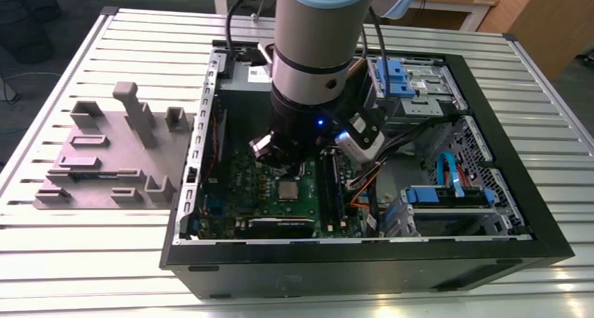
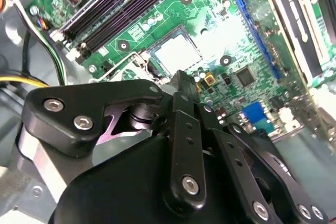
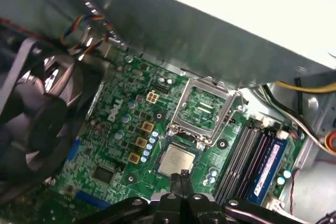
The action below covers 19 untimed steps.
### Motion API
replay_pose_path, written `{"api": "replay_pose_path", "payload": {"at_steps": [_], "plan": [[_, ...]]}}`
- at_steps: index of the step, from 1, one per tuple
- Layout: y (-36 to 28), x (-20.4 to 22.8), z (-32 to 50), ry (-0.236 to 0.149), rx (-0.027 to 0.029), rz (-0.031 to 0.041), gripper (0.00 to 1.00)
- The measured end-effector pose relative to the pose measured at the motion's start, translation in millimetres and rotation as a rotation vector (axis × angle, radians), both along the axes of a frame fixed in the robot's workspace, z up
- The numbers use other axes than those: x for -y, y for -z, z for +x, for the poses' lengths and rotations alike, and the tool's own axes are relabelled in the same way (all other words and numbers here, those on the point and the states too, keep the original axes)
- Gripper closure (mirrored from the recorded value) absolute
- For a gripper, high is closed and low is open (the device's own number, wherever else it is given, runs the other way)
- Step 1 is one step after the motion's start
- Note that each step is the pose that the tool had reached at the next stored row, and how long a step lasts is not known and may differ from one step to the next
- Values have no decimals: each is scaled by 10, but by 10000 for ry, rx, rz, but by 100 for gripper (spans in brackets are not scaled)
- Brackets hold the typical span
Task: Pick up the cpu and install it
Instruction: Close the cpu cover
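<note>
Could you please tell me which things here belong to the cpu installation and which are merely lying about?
Belonging to the job: the cpu, lying in its socket on the motherboard; the raised socket frame; the end effector, above the cpu.

Lying about: the grey block tray on the table; the memory sticks; the fan; the blue drive brackets.

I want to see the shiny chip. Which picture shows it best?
The first wrist view: the cpu lies plainly in its socket. The second wrist view shows it washed out; the exterior view shows it small under the arm.
</note>
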<state>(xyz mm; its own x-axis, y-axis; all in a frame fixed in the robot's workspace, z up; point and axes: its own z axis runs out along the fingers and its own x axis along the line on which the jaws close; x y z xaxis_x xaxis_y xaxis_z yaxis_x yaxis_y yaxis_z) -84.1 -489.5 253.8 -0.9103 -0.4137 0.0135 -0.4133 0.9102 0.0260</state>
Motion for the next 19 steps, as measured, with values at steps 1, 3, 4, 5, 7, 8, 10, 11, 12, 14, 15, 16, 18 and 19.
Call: {"api": "replay_pose_path", "payload": {"at_steps": [1, 3, 4, 5, 7, 8, 10, 11, 12, 14, 15, 16, 18, 19], "plan": [[2, 0, 2, -154, 0, 0, 90], [5, -1, 20, -206, 0, 1, 90], [6, -3, 37, -206, 0, 0, 90], [12, -28, 158, -211, -1, 0, 90], [25, -86, 253, -210, -9, 0, 90], [27, -111, 261, -209, -9, 0, 90], [30, -141, 267, -207, -10, -1, 90], [32, -153, 267, -206, -9, -1, 90], [32, -164, 267, -206, -9, -1, 90], [35, -170, 267, -335, -9, 0, 90], [38, -171, 267, -527, -9, 0, 90], [39, -171, 267, -704, -10, -3, 90], [45, -171, 266, -1064, -9, -2, 90], [48, -171, 267, -1244, -9, -2, 90]]}}
